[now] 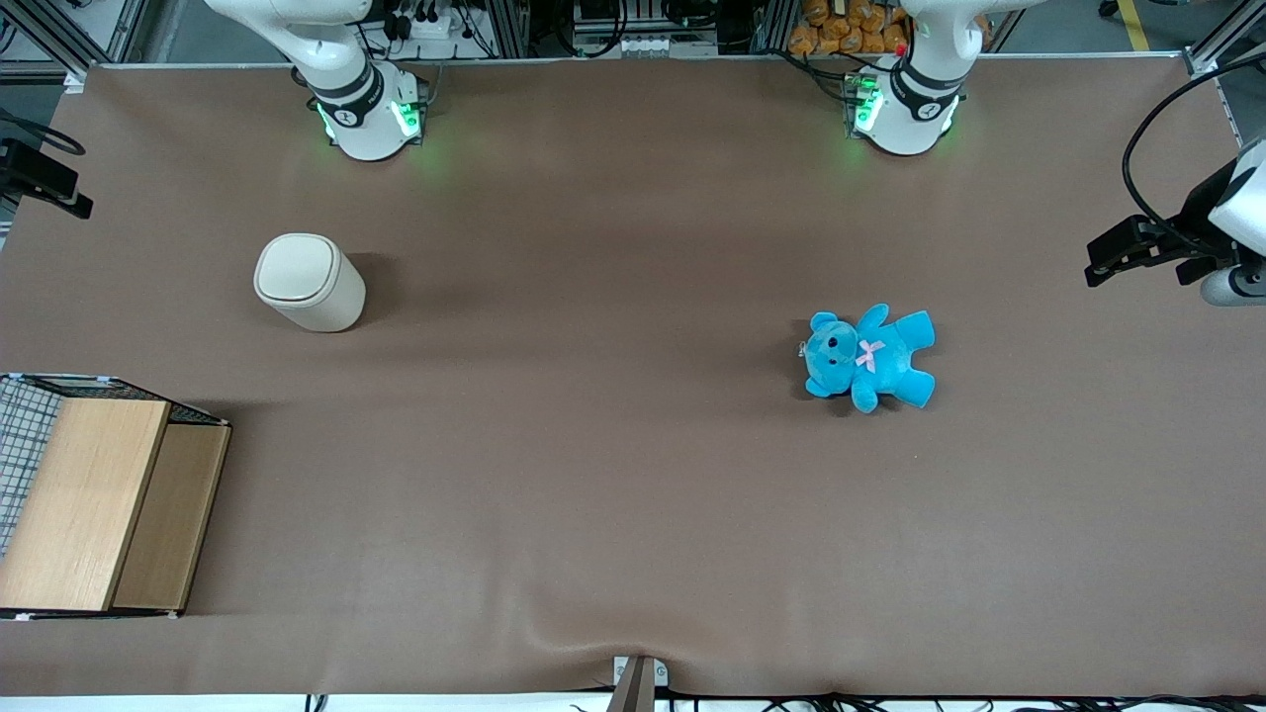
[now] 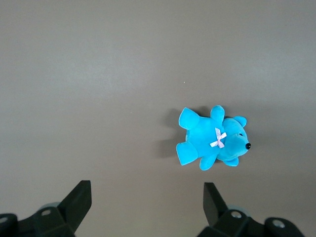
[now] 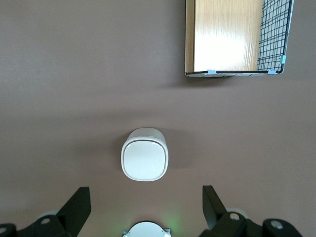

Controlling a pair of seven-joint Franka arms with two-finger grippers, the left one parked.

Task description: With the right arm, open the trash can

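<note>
A: Where was the trash can?

B: It stood upright on the brown tabletop, toward the working arm's end, farther from the front camera than the wooden box. Its flat lid lay shut.

A: So nothing had started?

B: I judged it to be the approach step. The tool hung high above the can with its fingers spread wide and touching nothing. Next it would need to come down onto the lid, probably pressing one edge so that it tips.

A: Materials?

B: The can was smooth cream plastic with a rounded-square top. The box was pale wood grain with a wire mesh panel. The blue teddy, soft plush with a pink bow, lay well apart toward the parked arm's end. The tabletop looked matte.
</note>
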